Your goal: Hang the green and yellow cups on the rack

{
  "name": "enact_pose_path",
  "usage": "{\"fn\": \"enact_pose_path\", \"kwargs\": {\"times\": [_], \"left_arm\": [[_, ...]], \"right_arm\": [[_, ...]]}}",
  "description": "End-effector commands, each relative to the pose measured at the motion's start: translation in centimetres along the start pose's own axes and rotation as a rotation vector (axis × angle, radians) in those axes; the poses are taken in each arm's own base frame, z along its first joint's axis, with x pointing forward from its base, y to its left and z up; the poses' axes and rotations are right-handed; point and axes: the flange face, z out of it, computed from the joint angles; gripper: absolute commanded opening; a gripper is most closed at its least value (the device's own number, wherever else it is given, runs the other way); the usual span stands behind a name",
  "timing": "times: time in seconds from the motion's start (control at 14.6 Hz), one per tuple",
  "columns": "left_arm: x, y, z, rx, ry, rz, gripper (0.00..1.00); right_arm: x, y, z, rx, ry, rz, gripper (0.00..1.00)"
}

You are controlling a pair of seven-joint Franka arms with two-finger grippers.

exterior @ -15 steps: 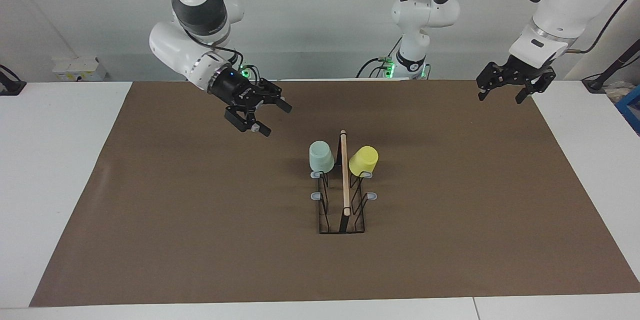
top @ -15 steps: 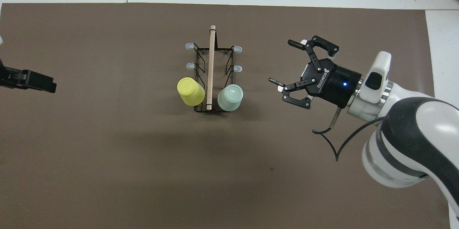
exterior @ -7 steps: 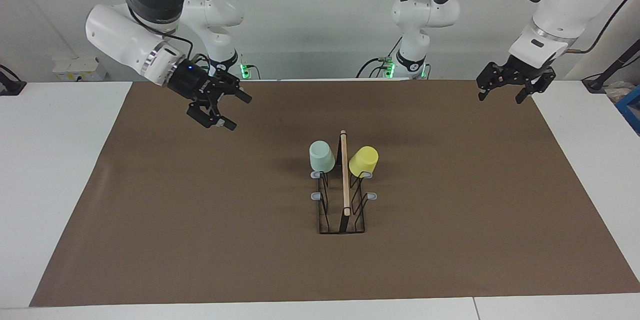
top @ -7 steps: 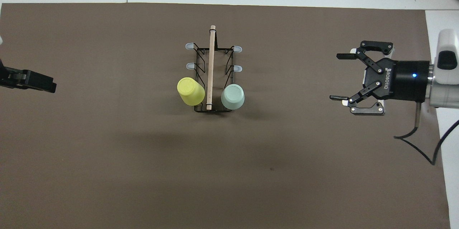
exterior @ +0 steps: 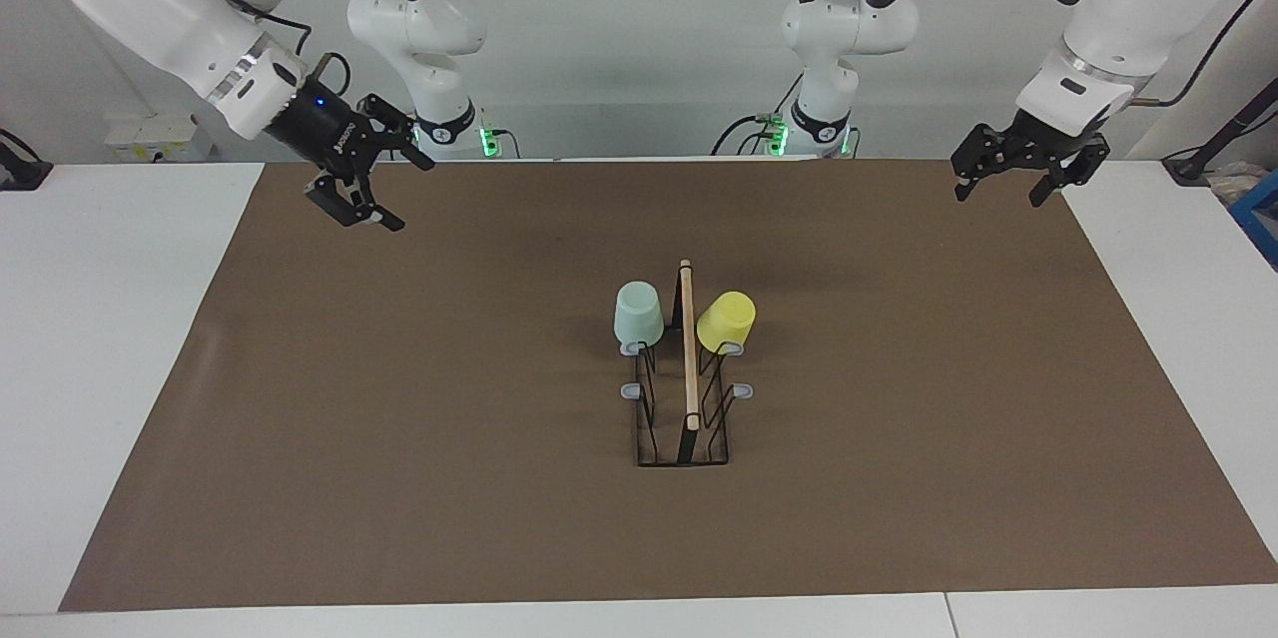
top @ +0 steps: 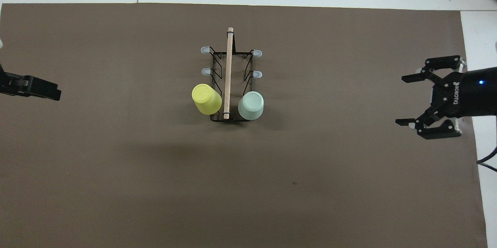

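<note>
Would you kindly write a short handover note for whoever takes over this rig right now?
Left pincer: open, empty, up over the mat's edge at the left arm's end.
Right pincer: open, empty, up over the mat's edge at the right arm's end.
Rack: mid-mat. Green cup and yellow cup sit upside down on the two pegs nearest the robots, one each side of the bar.
Done: both cups look hung.
Left: apparently nothing; four pegs free.

A robotics lab: four white robot arms (exterior: pixel 429 29) mounted at a white table (exterior: pixel 120 338) covered by a brown mat (exterior: pixel 399 418), cables trailing along a bare grey wall (exterior: pixel 619 39).
</note>
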Motion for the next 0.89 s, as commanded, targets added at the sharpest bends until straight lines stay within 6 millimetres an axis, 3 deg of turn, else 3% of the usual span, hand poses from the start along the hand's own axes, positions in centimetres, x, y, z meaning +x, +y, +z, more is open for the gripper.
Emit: {"fn": "enact_pose_path", "kwargs": {"times": [0.0, 0.41, 0.68, 0.82], "left_arm": [[-0.9, 0.2, -0.2, 0.004, 0.000, -0.005, 1.00], [-0.9, 0.2, -0.2, 0.004, 0.000, -0.005, 1.00], [-0.9, 0.2, -0.1, 0.003, -0.001, -0.005, 1.00], [-0.9, 0.2, -0.2, 0.004, 0.000, -0.005, 1.00]], "right_arm": [[0.1, -0.4, -1.0, -0.043, -0.160, 0.117, 1.00], [3.9, -3.1, 1.6, -0.223, -0.383, 0.548, 1.00], [3.0, -2.8, 3.3, -0.276, -0.364, 0.907, 1.00], [1.8, -2.1, 4.4, -0.267, -0.371, 1.007, 1.00]]}}
